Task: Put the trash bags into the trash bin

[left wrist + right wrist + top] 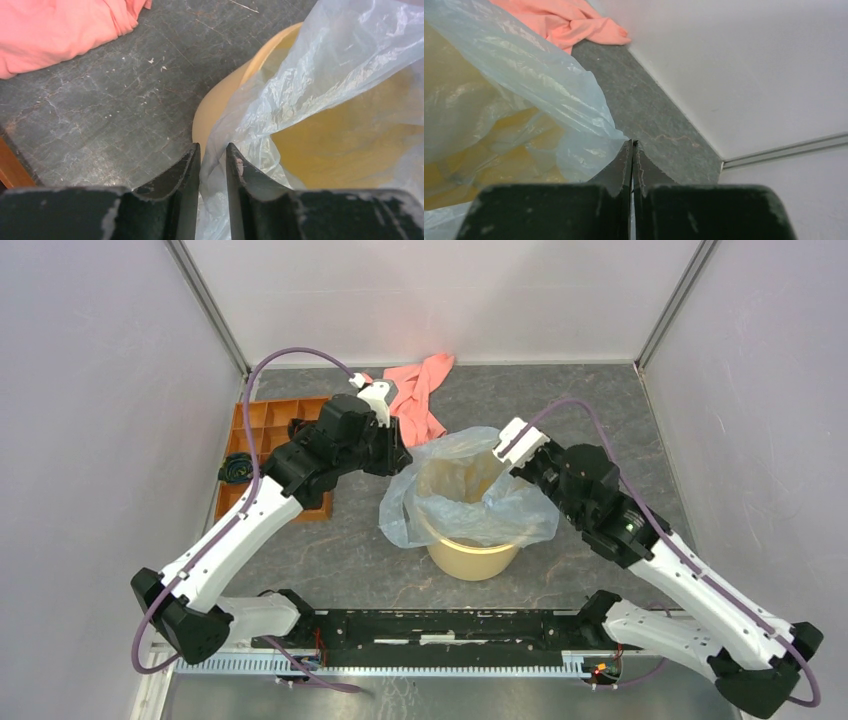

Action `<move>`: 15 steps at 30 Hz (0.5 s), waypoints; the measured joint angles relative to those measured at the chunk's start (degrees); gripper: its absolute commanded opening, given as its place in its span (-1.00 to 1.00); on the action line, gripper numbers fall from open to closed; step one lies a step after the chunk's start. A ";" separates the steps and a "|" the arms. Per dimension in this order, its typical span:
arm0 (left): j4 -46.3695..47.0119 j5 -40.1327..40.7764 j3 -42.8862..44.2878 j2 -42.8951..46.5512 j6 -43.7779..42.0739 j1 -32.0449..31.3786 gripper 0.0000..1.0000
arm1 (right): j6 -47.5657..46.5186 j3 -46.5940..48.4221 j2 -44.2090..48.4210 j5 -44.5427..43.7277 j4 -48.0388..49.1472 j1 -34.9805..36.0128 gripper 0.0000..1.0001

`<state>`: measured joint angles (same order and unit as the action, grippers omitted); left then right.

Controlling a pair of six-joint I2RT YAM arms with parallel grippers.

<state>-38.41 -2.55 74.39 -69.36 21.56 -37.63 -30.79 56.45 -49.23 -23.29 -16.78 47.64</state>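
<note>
Two grippers meet the trash bag (pixel 468 490) at opposite sides of the trash bin (pixel 472 562), which stands upright on the grey table (pixel 330 550). The bag is spread open over the bin's mouth, part of its thin bluish film sagging inside and the rest draped over the rim and bunched on the outside, most of it on the bin's left and front. At the bin's left rim the left gripper (pixel 212 150) has its fingers drawn close with only a narrow gap, and a fold of the film is pinched in that gap. At the bin's far right rim the right gripper (pixel 632 143) has its fingers pressed flat together, and a corner of the bag runs into the seam at their tips, lifted above the rim. Beyond the bin, toward the back wall, lies a crumpled pink cloth (pixel 420 395), apart from the bag. Well to the bin's left sits an orange tray (pixel 270 435) with compartments.
</note>
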 measured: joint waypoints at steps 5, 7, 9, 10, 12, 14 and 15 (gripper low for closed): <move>0.04 1.97 0.85 -2.47 0.92 0.00 -0.64 | 4.35 0.02 -4.57 16.61 0.20 -11.06 -0.99; 0.00 2.58 1.05 -3.87 1.66 0.00 -0.67 | 7.26 0.22 -6.12 23.15 -0.09 -14.95 -1.00; -0.02 2.67 1.31 -5.20 2.19 0.04 -0.70 | 11.15 1.25 -7.96 31.26 -0.48 -19.82 -0.99; 0.00 2.62 1.44 -5.79 2.49 0.07 -0.72 | 13.22 1.77 -8.79 34.38 -0.28 -22.16 -0.99; 0.07 2.45 1.62 -6.67 3.10 0.07 -0.75 | 17.42 2.19 -10.16 40.30 0.81 -26.82 -0.99; 0.39 2.03 1.64 -7.45 3.58 0.35 -0.76 | 21.64 2.21 -11.50 45.07 1.79 -30.75 -1.00; 0.72 1.90 1.79 -7.82 3.87 0.48 -0.77 | 23.65 2.21 -12.31 47.41 2.21 -32.46 -0.99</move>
<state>-37.69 -0.64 76.18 -77.19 25.43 -37.15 -7.14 58.65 -61.54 24.12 -14.57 15.18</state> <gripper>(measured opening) 0.128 0.007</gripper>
